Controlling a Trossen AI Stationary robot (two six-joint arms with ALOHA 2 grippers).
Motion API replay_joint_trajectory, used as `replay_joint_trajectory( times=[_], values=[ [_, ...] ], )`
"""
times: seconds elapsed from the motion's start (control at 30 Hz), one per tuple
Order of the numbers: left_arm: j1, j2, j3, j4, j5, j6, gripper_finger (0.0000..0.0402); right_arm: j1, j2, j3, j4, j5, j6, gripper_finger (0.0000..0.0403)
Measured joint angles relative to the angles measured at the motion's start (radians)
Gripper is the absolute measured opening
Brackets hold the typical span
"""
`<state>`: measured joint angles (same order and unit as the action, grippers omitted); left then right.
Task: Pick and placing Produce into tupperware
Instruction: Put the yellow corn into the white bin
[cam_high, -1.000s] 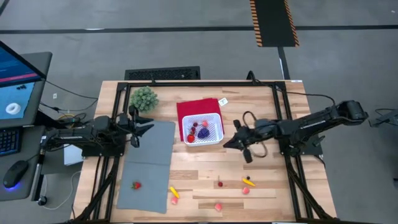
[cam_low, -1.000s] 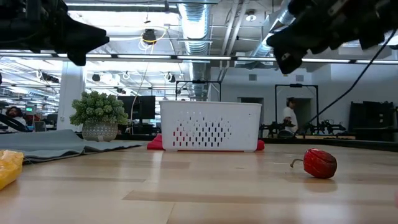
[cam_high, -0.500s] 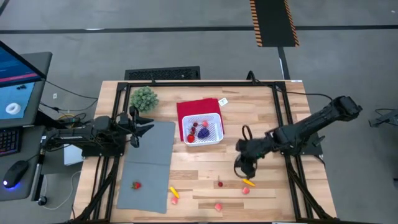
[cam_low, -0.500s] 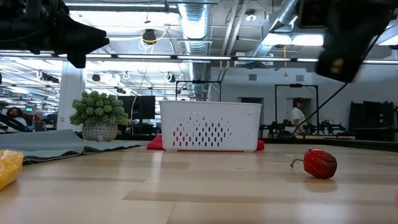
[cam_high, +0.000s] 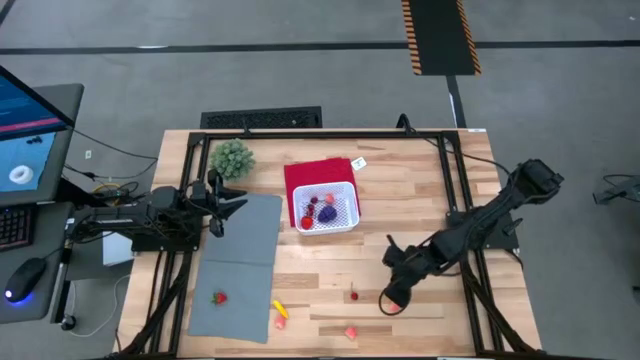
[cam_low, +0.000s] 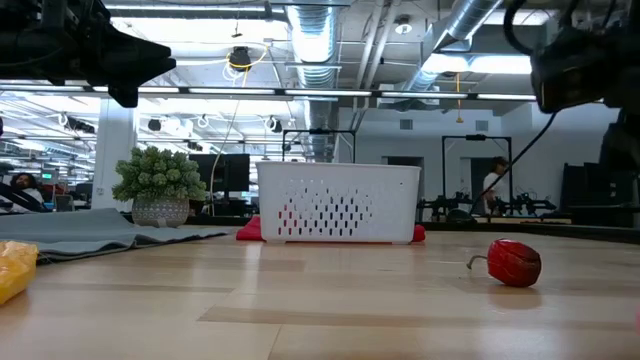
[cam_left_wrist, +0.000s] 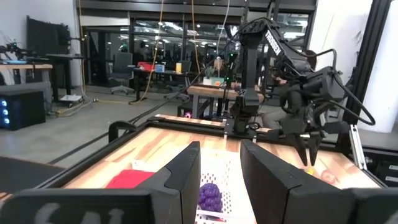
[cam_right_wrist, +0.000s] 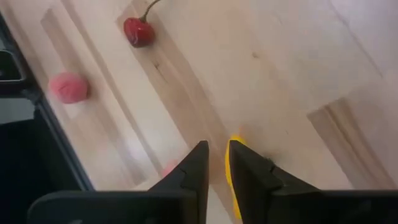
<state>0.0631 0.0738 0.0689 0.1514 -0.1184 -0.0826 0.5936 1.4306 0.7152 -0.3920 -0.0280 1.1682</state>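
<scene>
The white latticed tupperware (cam_high: 327, 208) sits on a red cloth and holds a purple piece (cam_left_wrist: 209, 196) and some red ones. Loose produce lies on the table: a strawberry (cam_high: 219, 297) on the grey mat, a yellow piece (cam_high: 280, 311), a cherry (cam_high: 353, 295) (cam_right_wrist: 138, 31) and a pink piece (cam_high: 351, 331) (cam_right_wrist: 67, 87). My right gripper (cam_high: 390, 300) (cam_right_wrist: 217, 158) points down over another yellow piece (cam_right_wrist: 232, 163), with a pink one (cam_right_wrist: 168, 167) beside it; its fingers stand narrowly open. My left gripper (cam_high: 232, 198) (cam_left_wrist: 221, 158) waits open over the mat's far left corner. My right gripper's fingertips come from above and stand right at the yellow piece (cam_right_wrist: 234, 149), which lies on the wood by one fingertip (cam_right_wrist: 249, 171). I cannot tell whether they touch it.
A green bushy plant (cam_high: 231, 158) stands at the far left corner. The grey mat (cam_high: 240, 265) covers the left part of the table. Black frame rails (cam_high: 460, 190) run along the table's sides. In the low view a red cherry (cam_low: 515, 262) lies in front of the tupperware (cam_low: 338, 203).
My right gripper has moved from beside the tupperware toward the table's near edge and down, tipping to point at the yellow piece on the wood. The produce and the tupperware have kept their places.
</scene>
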Motion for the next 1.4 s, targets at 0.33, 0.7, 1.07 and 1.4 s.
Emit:
replay_joint_trajectory(
  times=[0.33, 0.7, 1.07, 1.4],
  values=[
    [0.0, 0.0, 0.0, -0.003, -0.001, 0.009, 0.0104, -0.038, 0.121, 0.103, -0.085, -0.052, -0.047, 0.0175],
    [0.0, 0.0, 0.0, -0.003, -0.002, 0.009, 0.0104, -0.011, 0.235, 0.185, -0.201, -0.095, -0.077, 0.0161],
    [0.0, 0.0, 0.0, -0.003, -0.002, 0.009, 0.0104, -0.004, 0.261, 0.194, -0.202, -0.09, -0.065, 0.0142],
    [0.0, 0.0, 0.0, -0.003, -0.002, 0.009, 0.0104, -0.002, 0.261, 0.194, -0.207, -0.076, -0.051, 0.0123]
  ],
)
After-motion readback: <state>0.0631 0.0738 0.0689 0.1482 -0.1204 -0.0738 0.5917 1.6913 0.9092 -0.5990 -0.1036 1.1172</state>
